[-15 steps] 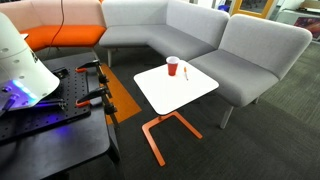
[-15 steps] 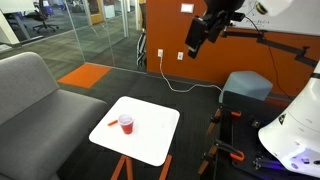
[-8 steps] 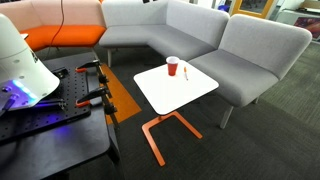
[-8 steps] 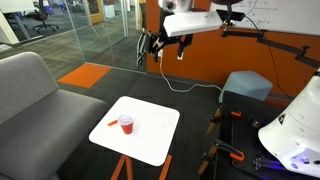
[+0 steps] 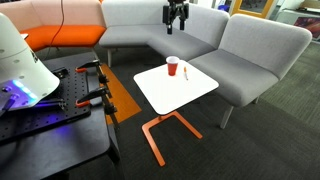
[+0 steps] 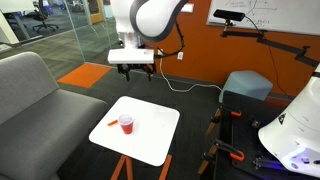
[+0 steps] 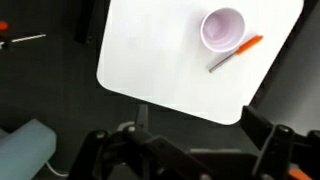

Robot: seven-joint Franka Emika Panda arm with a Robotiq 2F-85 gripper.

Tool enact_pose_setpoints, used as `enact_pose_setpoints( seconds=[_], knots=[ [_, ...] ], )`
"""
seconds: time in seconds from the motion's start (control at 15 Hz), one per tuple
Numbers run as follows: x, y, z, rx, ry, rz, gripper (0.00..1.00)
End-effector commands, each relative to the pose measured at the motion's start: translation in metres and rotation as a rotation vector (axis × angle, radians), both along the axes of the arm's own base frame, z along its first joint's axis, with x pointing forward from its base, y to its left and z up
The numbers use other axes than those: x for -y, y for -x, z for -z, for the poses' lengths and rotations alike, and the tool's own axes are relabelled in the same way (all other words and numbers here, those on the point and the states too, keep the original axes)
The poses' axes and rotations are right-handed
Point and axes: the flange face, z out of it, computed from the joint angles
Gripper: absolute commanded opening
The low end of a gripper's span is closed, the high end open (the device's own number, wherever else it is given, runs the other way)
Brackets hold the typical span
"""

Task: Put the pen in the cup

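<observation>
In the wrist view the white table (image 7: pixel 160 60) fills the middle and the right. The cup (image 7: pixel 223 28) stands upright near the table's back edge. The pen (image 7: pixel 236 53) lies flat on the table, just beside the cup on its near right side. The gripper (image 7: pixel 190 160) hangs above the table with its fingers spread wide apart.

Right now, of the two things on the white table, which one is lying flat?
The pen: it lies flat on the table beside the cup, which stands upright with its open mouth up.
</observation>
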Motion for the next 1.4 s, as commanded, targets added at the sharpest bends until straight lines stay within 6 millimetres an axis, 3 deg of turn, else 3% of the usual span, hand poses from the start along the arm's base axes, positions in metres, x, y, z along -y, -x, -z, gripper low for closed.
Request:
enact_pose_setpoints(
  seconds=[0.0,0.07,0.13,0.27,0.6,1.0,1.33],
  knots=[
    [-0.009,-0.048,0.045,-0.028,-0.053,0.180,1.00],
    [-0.013,-0.057,0.055,-0.028,-0.082,0.229,1.00],
    [-0.008,-0.040,0.050,-0.031,-0.059,0.143,1.00],
    [-0.015,-0.055,0.063,-0.029,-0.078,0.180,1.00],
    [-0.012,-0.059,0.059,-0.019,-0.080,0.192,1.00],
    [0.032,-0.071,0.101,0.055,-0.096,0.564,1.00],
    [0.052,-0.084,0.147,0.036,-0.134,0.831,1.00]
  ],
)
